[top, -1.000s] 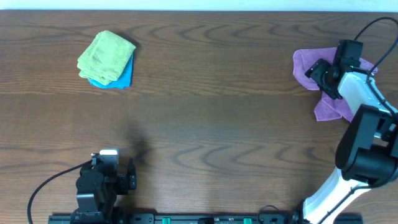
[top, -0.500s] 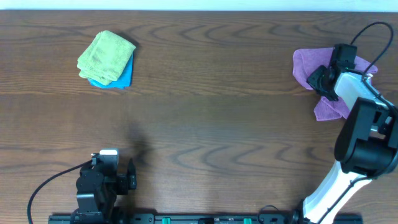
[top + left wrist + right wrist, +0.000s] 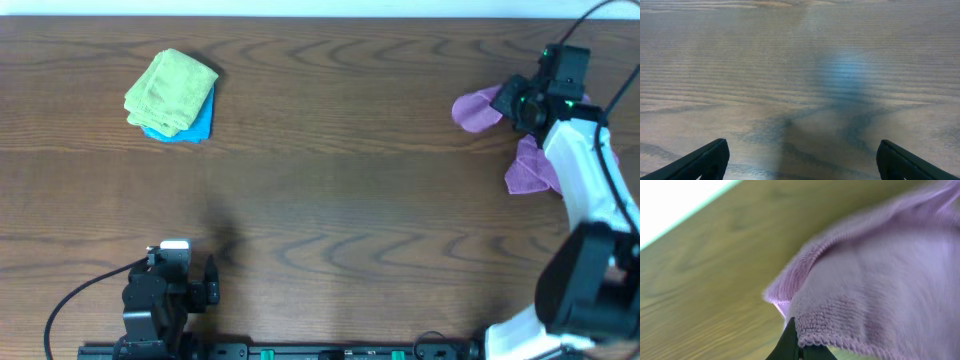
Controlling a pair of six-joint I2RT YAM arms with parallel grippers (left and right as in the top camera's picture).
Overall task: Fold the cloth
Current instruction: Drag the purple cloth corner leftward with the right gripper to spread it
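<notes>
1. Right gripper (image 3: 520, 100), overhead view: it is at the far right of the worktop (image 3: 350, 190), clenched on the cloth (image 3: 474, 110). The cloth is bunched, with one lobe toward the middle and a second purple cloth lying beside the arm. I judge this the opening step: the cloth is grasped but not yet spread. The green folded cloth (image 3: 172, 88) lies well apart at the far left, on something blue.
2. Left wrist view: the left gripper (image 3: 800, 167) is released, its fingers wide apart over bare wood with nothing between them. No cloth shows here.
3. Right wrist view: this view alone shows the grasp itself. A hemmed edge of the cloth (image 3: 880, 295) is pinched at the dark tips of the right gripper (image 3: 799, 347), a detail the arm hides from overhead. No white label shows in any view. The next move probably calls for carrying the cloth to open worktop and laying it flat, likely with the right arm alone.
</notes>
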